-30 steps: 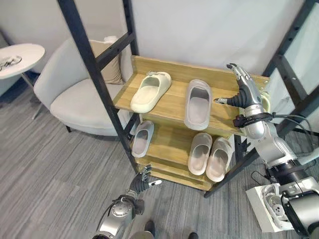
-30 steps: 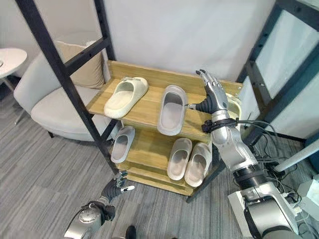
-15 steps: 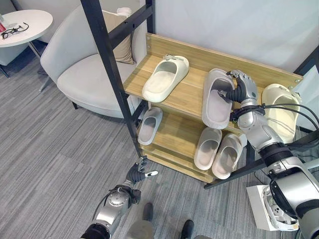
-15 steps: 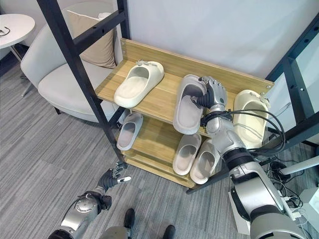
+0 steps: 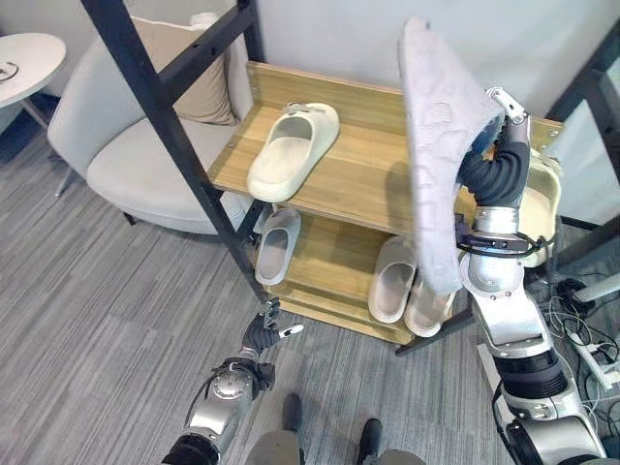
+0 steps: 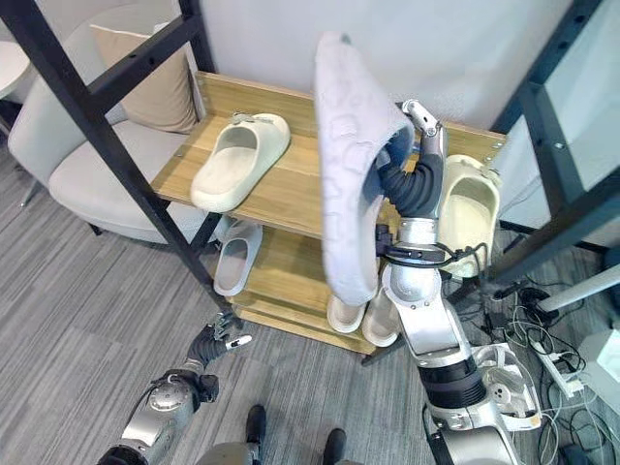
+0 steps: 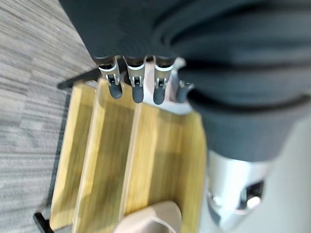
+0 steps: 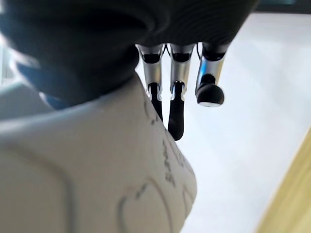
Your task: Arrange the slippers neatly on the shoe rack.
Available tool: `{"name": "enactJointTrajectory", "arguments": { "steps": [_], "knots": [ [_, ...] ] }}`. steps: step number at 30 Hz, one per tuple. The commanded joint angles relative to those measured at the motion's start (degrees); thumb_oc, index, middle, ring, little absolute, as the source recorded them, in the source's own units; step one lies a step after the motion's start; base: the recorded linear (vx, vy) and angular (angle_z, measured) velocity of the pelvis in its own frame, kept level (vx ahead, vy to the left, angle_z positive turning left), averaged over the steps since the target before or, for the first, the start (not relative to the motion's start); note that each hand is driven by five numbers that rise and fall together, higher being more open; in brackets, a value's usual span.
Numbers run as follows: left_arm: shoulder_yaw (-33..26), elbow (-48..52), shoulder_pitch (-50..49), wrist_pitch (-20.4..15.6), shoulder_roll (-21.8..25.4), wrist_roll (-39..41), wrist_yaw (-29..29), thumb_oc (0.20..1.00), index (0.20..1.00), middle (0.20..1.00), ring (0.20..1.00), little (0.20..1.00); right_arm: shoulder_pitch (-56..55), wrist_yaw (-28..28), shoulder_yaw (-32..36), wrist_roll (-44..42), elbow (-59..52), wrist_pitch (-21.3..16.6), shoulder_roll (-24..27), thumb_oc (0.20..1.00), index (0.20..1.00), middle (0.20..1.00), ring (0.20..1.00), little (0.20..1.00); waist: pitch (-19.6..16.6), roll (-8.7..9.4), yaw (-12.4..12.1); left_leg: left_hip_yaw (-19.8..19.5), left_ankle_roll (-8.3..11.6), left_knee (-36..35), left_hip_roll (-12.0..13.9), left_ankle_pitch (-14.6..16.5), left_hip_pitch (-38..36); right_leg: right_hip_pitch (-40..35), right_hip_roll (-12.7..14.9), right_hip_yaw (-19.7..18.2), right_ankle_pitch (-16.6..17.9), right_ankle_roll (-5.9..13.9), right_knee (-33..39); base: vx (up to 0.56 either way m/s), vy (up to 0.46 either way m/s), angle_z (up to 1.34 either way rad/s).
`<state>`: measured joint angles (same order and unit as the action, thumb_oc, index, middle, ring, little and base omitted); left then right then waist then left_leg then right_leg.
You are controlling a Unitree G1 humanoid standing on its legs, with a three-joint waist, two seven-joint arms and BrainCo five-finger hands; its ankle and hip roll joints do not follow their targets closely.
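Right hand (image 6: 417, 160): you see it raised above the wooden shoe rack (image 5: 358, 184), fingers curled round the pale grey foam slipper (image 5: 436, 145), which hangs sole outward, toe up.
Left hand (image 5: 263, 334): low near the grey plank floor (image 5: 97, 329), fingers loosely extended, holding nothing.
Top shelf: cream slipper (image 5: 291, 153) at the left; another cream slipper (image 6: 465, 208) at the right end.
Lower shelf: a single grey slipper (image 5: 276, 244); a beige pair (image 5: 392, 281).
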<state>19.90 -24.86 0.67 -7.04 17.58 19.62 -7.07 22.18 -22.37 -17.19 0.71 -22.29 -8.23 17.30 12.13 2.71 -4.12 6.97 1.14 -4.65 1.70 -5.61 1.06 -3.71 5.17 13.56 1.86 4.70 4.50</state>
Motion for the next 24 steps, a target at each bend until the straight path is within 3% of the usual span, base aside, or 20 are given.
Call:
{"name": "enactJointTrajectory", "arguments": {
  "steps": [1, 2, 4, 5, 6, 7, 9, 13, 14, 16, 17, 24],
  "knots": [
    [-1.5, 0.6, 2.3, -2.5, 1.8, 0.5, -0.8, 1.000, 1.000, 1.000, 1.000, 1.000, 4.8, 9.4, -3.0, -6.5, 1.1, -5.8, 1.9, 0.200, 0.200, 0.200, 0.200, 0.200, -0.7, 3.06, -1.1, 0.6, 0.16, 5.1, 1.4, 8.0, -0.7, -0.1, 4.5, -2.5, -4.5, 4.89, -4.4, -0.06, -0.031, -0.10],
    [-1.9, 0.8, 2.7, -3.0, 1.6, 0.8, -1.4, 1.000, 1.000, 1.000, 1.000, 1.000, 3.6, 14.1, -7.8, -8.4, -0.2, -5.7, 1.8, 0.200, 0.200, 0.200, 0.200, 0.200, 0.0, 2.84, -1.0, 0.7, 0.35, 5.3, 1.6, 7.9, -0.5, 0.3, 4.6, -2.5, -4.7, 4.79, -4.9, -0.04, -0.018, -0.01],
    [-1.9, 0.6, 3.3, -3.8, 1.2, 0.5, -2.0, 1.000, 1.000, 1.000, 1.000, 1.000, 3.3, 17.0, -11.4, -7.5, 0.7, -5.3, 2.6, 0.200, 0.200, 0.200, 0.200, 0.200, 1.0, 2.59, -0.9, 0.5, 0.50, 6.1, 1.7, 8.0, 0.3, 1.0, 4.6, -2.4, -5.0, 4.73, -5.8, -0.17, -0.038, 0.00],
    [-2.0, 0.2, 5.8, -5.0, 0.9, 0.6, -3.8, 1.000, 1.000, 1.000, 1.000, 1.000, 4.1, 18.1, -15.2, -5.1, 4.5, -4.7, 2.7, 0.200, 0.200, 0.200, 0.200, 0.200, 3.7, 2.13, -0.8, -0.1, 0.61, 8.8, 2.1, 8.2, 3.1, 3.6, 5.0, -2.4, -5.7, 4.47, -8.7, -0.23, -0.041, 0.00],
    [-2.1, 0.2, 5.8, -5.0, 0.9, 0.6, -3.8, 1.000, 1.000, 1.000, 1.000, 1.000, 4.1, 18.1, -15.2, -5.1, 4.5, -4.7, 2.7, 0.200, 0.200, 0.200, 0.200, 0.200, 3.7, 2.13, -0.8, -0.1, 0.60, 8.9, 2.1, 8.2, 3.2, 3.7, 5.0, -2.4, -5.7, 4.47, -8.7, -0.35, -0.038, 0.06],
    [-2.0, -0.1, 8.8, -6.2, 1.1, 0.6, -5.9, 1.000, 1.000, 1.000, 1.000, 1.000, 5.6, 17.2, -17.1, -1.3, 9.2, -3.9, 2.5, 0.200, 0.200, 0.200, 0.200, 0.200, 6.7, 1.61, -1.0, -0.9, 0.69, 11.8, 2.4, 8.4, 6.3, 6.6, 5.4, -2.5, -6.0, 4.17, -11.7, -0.28, -0.018, 0.15],
    [-1.8, -0.4, 12.3, -7.2, 1.3, 0.7, -8.3, 1.000, 1.000, 1.000, 1.000, 1.000, 7.9, 14.4, -18.2, 4.6, 15.3, -2.2, 2.0, 0.200, 0.200, 0.200, 0.200, 0.200, 9.5, 0.79, -1.1, -2.0, 0.72, 16.7, 2.5, 9.0, 11.6, 11.2, 5.9, -2.8, -6.6, 3.79, -16.3, -0.32, -0.005, 0.26],
    [-1.5, -0.7, 16.9, -8.1, 1.4, 1.3, -11.9, 1.000, 1.000, 1.000, 1.000, 1.000, 12.2, 6.1, -16.0, 12.3, 26.6, 1.2, 0.4, 0.200, 0.200, 0.200, 0.200, 0.200, 10.7, -0.58, -1.2, -3.6, 0.34, 25.0, 2.1, 10.8, 20.1, 18.6, 6.6, -3.1, -8.6, 3.17, -24.1, -0.14, 0.024, 0.23],
    [-1.0, -0.9, 18.1, -8.3, 1.1, 1.4, -12.7, 1.000, 1.000, 1.000, 1.000, 1.000, 13.8, 3.4, -14.9, 14.5, 29.9, 2.3, 0.0, 0.200, 0.200, 0.200, 0.200, 0.200, 10.8, -0.93, -1.3, -4.0, 0.21, 26.7, 2.1, 11.3, 21.9, 20.1, 7.0, -3.0, -9.2, 3.08, -25.9, -0.09, 0.031, 0.18],
    [0.8, 0.8, 22.5, -9.2, 0.8, 1.6, -14.5, 1.000, 1.000, 1.000, 1.000, 1.000, 23.1, -7.2, -10.0, 18.9, 43.5, 6.4, -0.4, 0.200, 0.200, 0.200, 0.200, 0.200, 12.0, -2.16, -2.4, -5.3, 0.05, 30.7, 1.7, 12.4, 27.1, 25.1, 7.5, -2.6, -11.3, 2.69, -31.3, -0.11, 0.035, 0.26],
    [1.5, 1.0, 23.8, -9.4, 0.6, 1.5, -14.6, 1.000, 1.000, 1.000, 1.000, 1.000, 25.5, -9.2, -9.0, 20.6, 46.0, 7.5, 0.2, 0.200, 0.200, 0.200, 0.200, 0.200, 12.2, -2.40, -2.7, -5.6, 0.00, 31.4, 1.6, 12.7, 28.1, 26.3, 7.7, -2.5, -11.7, 2.51, -32.4, -0.08, 0.020, 0.35],
    [7.0, 4.1, 27.6, -9.1, 0.3, 1.2, -12.6, 1.000, 1.000, 1.000, 1.000, 1.000, 40.6, -18.6, -4.9, 19.6, 63.7, 12.2, 6.2, 0.200, 0.200, 0.200, 0.200, 0.200, 13.9, -3.11, -4.7, -7.1, -0.35, 36.0, 0.9, 14.3, 34.8, 32.1, 8.2, -1.9, -13.5, 2.40, -36.9, 0.00, 0.027, 0.17]
  ]
}}
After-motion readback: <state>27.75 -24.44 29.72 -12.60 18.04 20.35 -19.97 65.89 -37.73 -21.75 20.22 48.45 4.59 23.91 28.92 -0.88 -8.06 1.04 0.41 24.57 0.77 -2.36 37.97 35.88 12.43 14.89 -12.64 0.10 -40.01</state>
